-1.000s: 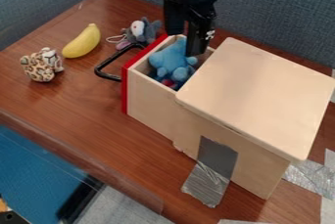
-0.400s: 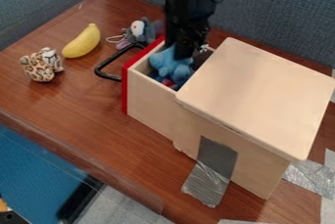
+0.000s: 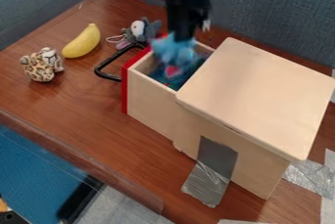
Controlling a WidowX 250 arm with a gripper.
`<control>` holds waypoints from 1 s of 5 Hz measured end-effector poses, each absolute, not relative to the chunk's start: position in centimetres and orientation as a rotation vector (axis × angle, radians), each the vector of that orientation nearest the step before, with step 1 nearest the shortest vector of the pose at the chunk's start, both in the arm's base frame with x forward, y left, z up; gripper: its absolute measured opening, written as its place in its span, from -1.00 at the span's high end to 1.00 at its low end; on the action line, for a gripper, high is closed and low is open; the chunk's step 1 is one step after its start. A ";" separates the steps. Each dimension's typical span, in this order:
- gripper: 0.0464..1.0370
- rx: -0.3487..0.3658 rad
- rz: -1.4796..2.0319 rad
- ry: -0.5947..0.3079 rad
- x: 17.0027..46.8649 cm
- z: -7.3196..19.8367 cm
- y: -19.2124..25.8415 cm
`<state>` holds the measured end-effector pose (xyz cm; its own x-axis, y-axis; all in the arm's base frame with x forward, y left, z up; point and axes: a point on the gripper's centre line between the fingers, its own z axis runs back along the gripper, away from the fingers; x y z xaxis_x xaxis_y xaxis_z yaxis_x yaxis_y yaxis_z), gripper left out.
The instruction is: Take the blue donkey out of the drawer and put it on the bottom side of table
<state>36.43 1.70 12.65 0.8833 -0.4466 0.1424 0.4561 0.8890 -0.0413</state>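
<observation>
My gripper [image 3: 181, 34] hangs from the top edge above the open drawer [image 3: 149, 82], shut on the upper part of the blue donkey [image 3: 173, 51]. The donkey is blurred and hangs at the drawer's back part, raised from its floor, with a pinkish-red patch low on it. Dark blue shows in the drawer below it. The brown table [image 3: 85, 105] extends to the left and front of the drawer.
The wooden box [image 3: 255, 91] holding the drawer stands at right. A black handle [image 3: 108, 69] juts left from the red front. A grey plush [image 3: 140, 30], yellow banana [image 3: 83, 41] and spotted plush [image 3: 40, 66] lie left.
My gripper first came down onto the donkey in the drawer, then rose with it. The donkey is now higher than before, and more of the drawer's inside shows.
</observation>
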 end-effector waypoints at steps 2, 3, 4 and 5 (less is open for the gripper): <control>0.77 -0.143 -0.386 -0.228 33.3 16.4 6.5; 0.77 -0.126 -0.370 -0.210 29.9 15.0 8.8; 0.77 -0.096 -0.386 -0.175 27.6 12.6 9.9; 0.77 -0.055 -0.363 -0.179 25.8 10.1 11.3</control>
